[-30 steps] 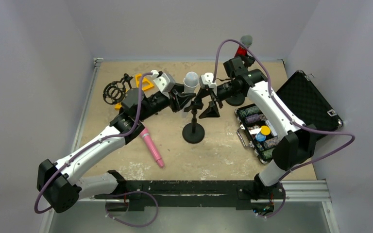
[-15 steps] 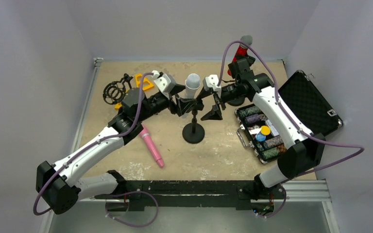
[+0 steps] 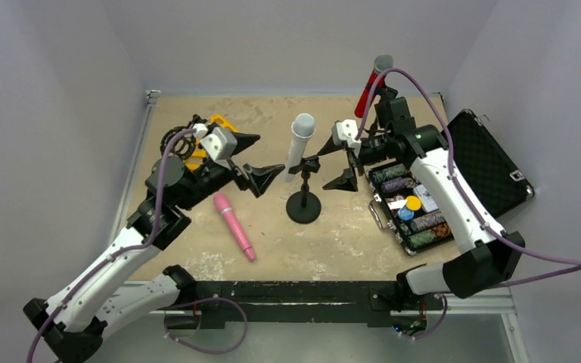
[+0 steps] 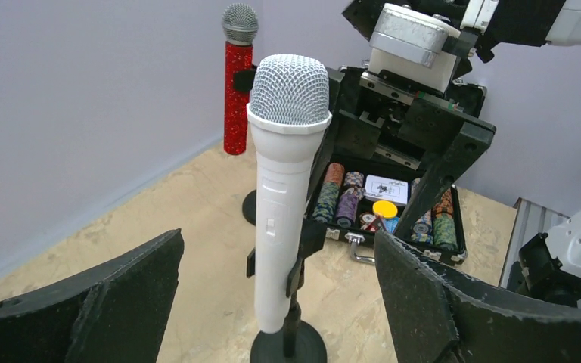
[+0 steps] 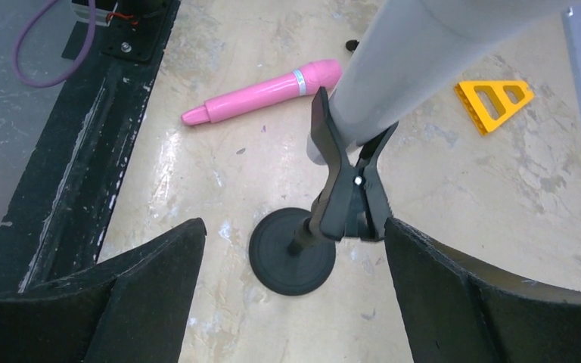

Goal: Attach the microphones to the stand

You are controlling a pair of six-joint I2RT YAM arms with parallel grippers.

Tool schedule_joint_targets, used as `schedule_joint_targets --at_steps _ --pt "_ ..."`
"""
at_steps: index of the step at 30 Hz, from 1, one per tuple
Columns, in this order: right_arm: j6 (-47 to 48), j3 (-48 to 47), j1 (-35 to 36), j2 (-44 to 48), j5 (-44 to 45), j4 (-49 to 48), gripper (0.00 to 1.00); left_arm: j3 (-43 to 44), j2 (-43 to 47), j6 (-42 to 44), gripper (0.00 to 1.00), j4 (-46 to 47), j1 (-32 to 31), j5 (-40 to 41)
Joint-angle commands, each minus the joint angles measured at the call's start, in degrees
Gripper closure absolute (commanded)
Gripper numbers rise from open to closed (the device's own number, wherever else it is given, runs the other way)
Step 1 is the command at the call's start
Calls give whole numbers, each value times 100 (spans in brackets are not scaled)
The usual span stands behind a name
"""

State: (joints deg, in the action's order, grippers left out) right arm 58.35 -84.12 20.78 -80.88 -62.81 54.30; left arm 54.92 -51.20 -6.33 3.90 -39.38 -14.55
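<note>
In my view: white microphone (image 4: 278,227), silver mesh; glittery red microphone (image 4: 237,102); pink microphone (image 5: 265,90); black stand (image 5: 291,262); yellow triangle (image 5: 493,103).

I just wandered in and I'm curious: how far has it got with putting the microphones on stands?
Done: the glittery red microphone is mounted upright at the back, and the white microphone sits in the clip of the centre stand. In hand: nothing; the left end effector and right end effector are open on either side of it. Left: the pink microphone lies flat on the table.

Right wrist view's top edge crops the white microphone (image 5: 424,60).
</note>
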Motion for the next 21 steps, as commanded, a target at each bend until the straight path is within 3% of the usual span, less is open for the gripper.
schedule_joint_targets --at_steps 1,12,21 --pt "-95 308 -241 467 -232 -188 8 -269 760 211 1 -787 35 408" --pt "-936 1699 -672 1468 -635 -902 2 -1075 2314 190 1 -2471 35 655" --pt "-1211 2625 -1132 2134 -829 -1495 1 -1473 2910 -230 1 -2862 31 781"
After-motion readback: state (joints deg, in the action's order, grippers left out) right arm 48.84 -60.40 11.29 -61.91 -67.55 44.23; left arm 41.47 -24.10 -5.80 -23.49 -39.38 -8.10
